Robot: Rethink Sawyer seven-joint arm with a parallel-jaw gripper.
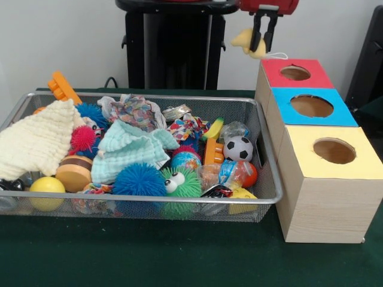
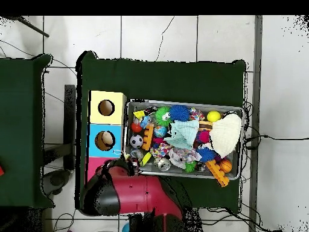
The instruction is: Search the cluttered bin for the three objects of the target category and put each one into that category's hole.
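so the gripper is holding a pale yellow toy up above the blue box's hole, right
Not quite. The front view shows the gripper holding the pale yellow toy beside the red box at the far end of the row, not above the blue box. The rest is right.
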